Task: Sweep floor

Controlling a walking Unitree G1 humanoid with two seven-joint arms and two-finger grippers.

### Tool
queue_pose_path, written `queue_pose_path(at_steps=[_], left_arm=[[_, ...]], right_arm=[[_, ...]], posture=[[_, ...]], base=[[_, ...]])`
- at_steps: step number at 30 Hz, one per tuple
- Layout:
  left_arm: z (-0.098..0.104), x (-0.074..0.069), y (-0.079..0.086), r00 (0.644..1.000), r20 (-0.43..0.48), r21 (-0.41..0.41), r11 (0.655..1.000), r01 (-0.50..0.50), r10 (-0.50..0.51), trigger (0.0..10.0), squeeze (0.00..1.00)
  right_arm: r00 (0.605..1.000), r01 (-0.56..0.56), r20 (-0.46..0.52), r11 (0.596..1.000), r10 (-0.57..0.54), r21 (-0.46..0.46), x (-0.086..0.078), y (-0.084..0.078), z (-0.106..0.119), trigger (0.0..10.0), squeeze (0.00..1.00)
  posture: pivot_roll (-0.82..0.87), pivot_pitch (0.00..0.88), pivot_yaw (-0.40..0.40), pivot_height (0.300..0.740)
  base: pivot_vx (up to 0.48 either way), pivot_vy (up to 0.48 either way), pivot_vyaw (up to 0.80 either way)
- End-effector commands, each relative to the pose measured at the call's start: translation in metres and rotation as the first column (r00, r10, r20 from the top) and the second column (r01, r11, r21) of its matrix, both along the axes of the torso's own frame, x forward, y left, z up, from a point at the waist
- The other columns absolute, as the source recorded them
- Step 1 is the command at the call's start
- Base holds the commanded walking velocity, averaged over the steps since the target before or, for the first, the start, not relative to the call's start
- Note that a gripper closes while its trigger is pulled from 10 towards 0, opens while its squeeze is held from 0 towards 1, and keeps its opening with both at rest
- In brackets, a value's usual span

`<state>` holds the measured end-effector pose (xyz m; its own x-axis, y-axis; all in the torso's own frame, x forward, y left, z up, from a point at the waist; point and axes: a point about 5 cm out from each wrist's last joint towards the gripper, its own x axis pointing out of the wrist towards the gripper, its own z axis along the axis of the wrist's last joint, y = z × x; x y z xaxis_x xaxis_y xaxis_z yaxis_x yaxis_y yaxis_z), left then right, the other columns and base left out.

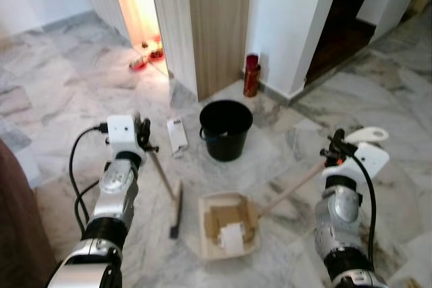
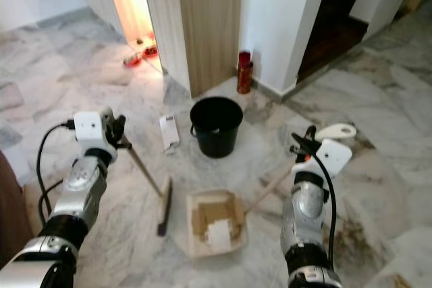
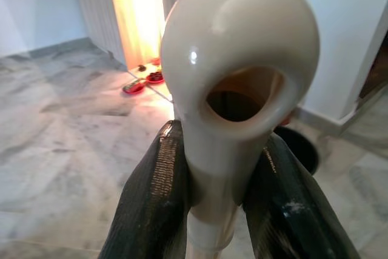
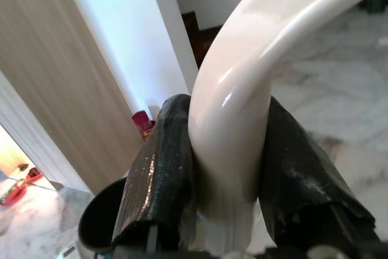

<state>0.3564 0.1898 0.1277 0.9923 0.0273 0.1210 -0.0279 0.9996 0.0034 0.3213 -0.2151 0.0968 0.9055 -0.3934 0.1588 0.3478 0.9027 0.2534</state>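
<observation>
Your left gripper [image 1: 143, 134] is clamped on the broom handle [image 1: 160, 172]; right gripper [image 1: 333, 148] is clamped on the dustpan handle [image 1: 290, 191]; the broom head [image 1: 176, 208] lies at 9 o'clock just beside the dustpan [image 1: 228, 224], long axis running 12-to-6; left arm's nearer.

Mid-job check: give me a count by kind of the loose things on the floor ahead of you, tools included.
Brooms: 1, broom held by the left claw
Dustpans: 1, dustpan held by the right claw
Buckets: 1, black bucket
Red bottles: 1, red bottle
Red bowls: 2, red bowls
White flat objects: 1, white object
Total: 7
</observation>
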Motion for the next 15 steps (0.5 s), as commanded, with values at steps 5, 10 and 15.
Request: queue_pose_path(at_steps=[5, 10, 15], left_arm=[[0.0122, 0.0028, -0.0065, 0.998, 0.053, 0.006, 1.000, 0.022, -0.022, 10.0, 0.00], [0.0127, 0.0025, -0.0072, 0.998, 0.060, 0.006, 1.000, 0.025, -0.025, 10.0, 0.00], [0.0123, 0.0010, -0.0107, 0.997, 0.071, 0.006, 0.999, 0.044, -0.044, 10.0, 0.00]], right_arm=[[0.999, 0.019, 0.048, 1.000, -0.019, 0.002, 0.0013, -0.0043, 0.0094, 10.0, 0.00], [0.999, 0.020, 0.049, 1.000, -0.020, -0.001, 0.0014, -0.0041, 0.0101, 10.0, 0.00], [0.997, 0.013, 0.074, 1.000, -0.012, -0.009, 0.0034, -0.0014, 0.0160, 10.0, 0.00]], posture=[[0.03, 0.027, 0.062, 0.740], [0.03, 0.028, 0.060, 0.740], [0.03, 0.023, 0.058, 0.740]], base=[[0.000, 0.325, 0.00], [0.000, 0.246, 0.00], [0.000, 0.000, 0.00]])
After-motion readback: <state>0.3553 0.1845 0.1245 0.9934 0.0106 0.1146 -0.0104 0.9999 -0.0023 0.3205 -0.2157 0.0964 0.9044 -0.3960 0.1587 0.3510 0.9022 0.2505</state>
